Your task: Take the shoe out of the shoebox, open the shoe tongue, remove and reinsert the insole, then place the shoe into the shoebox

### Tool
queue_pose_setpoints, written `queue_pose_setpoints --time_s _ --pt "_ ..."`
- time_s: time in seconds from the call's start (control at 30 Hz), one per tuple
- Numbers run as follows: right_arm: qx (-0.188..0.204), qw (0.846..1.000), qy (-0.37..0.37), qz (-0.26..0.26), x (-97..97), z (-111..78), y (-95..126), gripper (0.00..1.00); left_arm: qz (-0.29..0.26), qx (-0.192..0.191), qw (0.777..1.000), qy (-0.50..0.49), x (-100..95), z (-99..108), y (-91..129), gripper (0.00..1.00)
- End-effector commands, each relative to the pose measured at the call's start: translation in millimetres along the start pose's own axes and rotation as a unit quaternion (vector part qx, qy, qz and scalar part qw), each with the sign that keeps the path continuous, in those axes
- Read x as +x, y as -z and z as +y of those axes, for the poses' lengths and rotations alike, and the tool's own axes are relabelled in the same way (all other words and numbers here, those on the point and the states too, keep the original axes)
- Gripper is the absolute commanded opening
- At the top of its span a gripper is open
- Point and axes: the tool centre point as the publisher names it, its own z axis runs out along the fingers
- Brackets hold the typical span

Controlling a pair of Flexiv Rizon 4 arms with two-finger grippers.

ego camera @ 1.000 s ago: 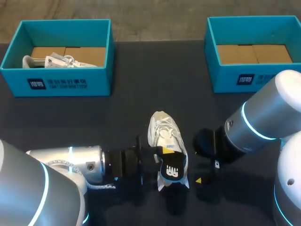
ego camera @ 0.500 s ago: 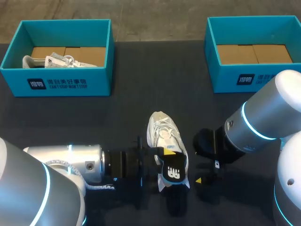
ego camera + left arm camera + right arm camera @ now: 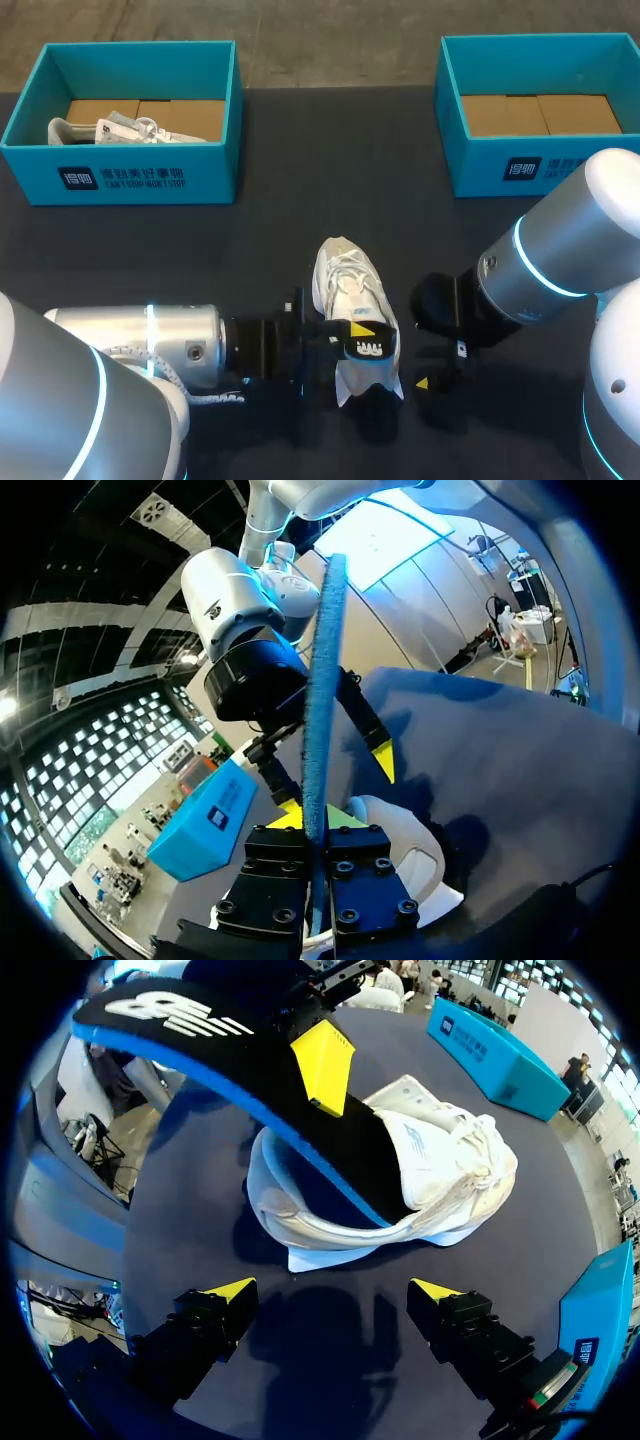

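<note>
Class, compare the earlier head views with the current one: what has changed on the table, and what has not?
The left claw, shut on the insole, has tilted it, so its logo end looks shorter from above and sits farther from the shoe's heel. Nothing was let go. The shoe, the open right claw and both shoeboxes stayed put.

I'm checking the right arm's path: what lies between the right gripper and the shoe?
Only bare table separates the open right gripper from the shoe, as the right wrist view shows.
</note>
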Motion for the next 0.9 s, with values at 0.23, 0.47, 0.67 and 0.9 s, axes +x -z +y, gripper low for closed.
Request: queue_pose_setpoints --time_s 0.23,0.47,0.67,0.9 --pt "-0.001 1.0 0.0 -0.001 1.4 -0.3 0 1.0 0.007 -0.005 1.0 -0.007 3.0 4 -3 0.0" --pt "-0.001 1.0 0.0 -0.001 1.4 -0.3 0 1.0 0.004 -0.007 1.0 -0.022 3.4 10 -4 0.0" --pt "-0.001 1.0 0.0 -0.001 1.4 -0.3 0 1.0 0.001 -0.017 1.0 -0.022 2.4 19 -9 0.0" --pt "-0.001 1.0 0.0 -0.001 1.4 -0.3 0 1.0 0.001 -0.032 0.999 -0.031 2.4 28 -14 0.0"
